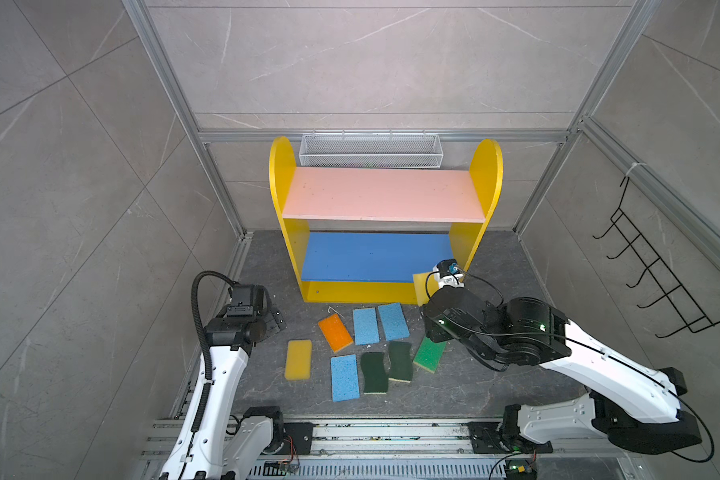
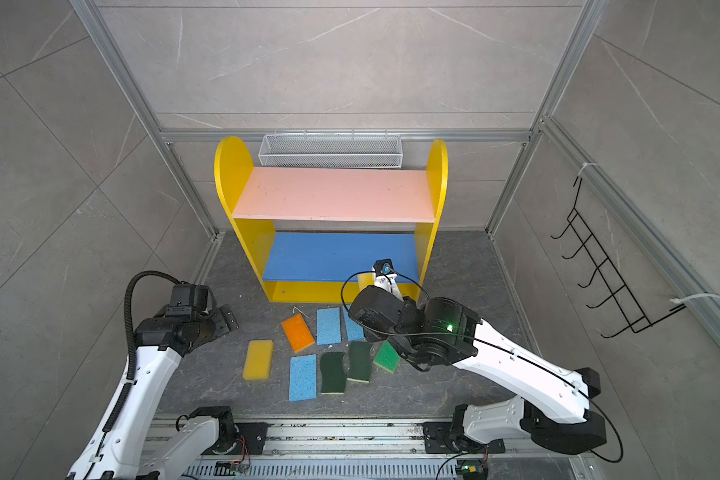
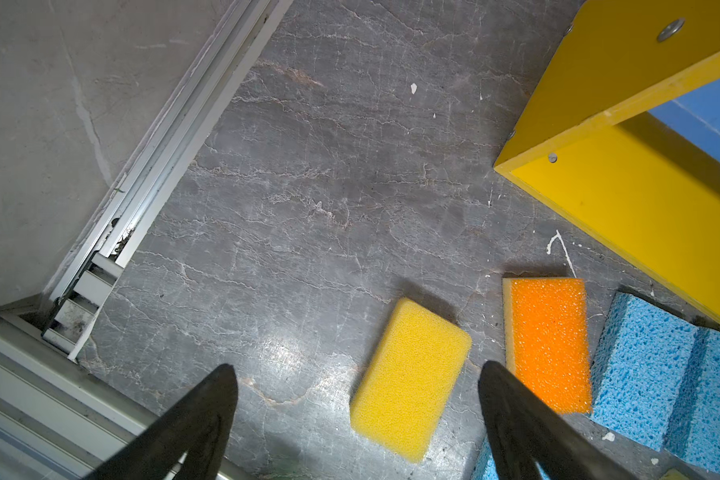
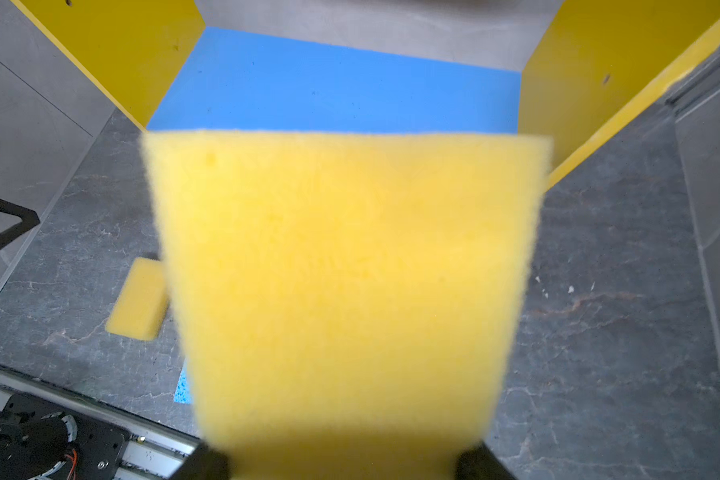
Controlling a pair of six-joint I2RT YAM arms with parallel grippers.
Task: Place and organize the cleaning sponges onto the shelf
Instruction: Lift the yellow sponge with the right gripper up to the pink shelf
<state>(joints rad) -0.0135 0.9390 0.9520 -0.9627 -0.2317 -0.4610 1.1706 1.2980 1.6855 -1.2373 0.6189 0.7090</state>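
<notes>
My right gripper (image 4: 341,457) is shut on a thick yellow sponge (image 4: 350,266), held in front of the right end of the shelf's blue lower board (image 1: 375,255); in a top view this sponge (image 1: 421,286) shows at the shelf's front right corner. The yellow shelf (image 1: 282,183) has a bare pink upper board (image 1: 383,193). On the floor lie a yellow block (image 1: 298,359), an orange-topped sponge (image 1: 335,332), three light-blue ones (image 1: 366,326), two dark-green scourers (image 1: 375,372) and a bright-green one (image 1: 430,354). My left gripper (image 3: 356,368) hangs open, left of the orange sponge (image 3: 549,340).
A white mesh basket (image 1: 371,150) hangs behind the shelf. A black hook rack (image 1: 657,274) is on the right wall. Aluminium frame rails (image 1: 225,266) border the dark floor, and the arms' base rail (image 1: 391,434) runs along the front.
</notes>
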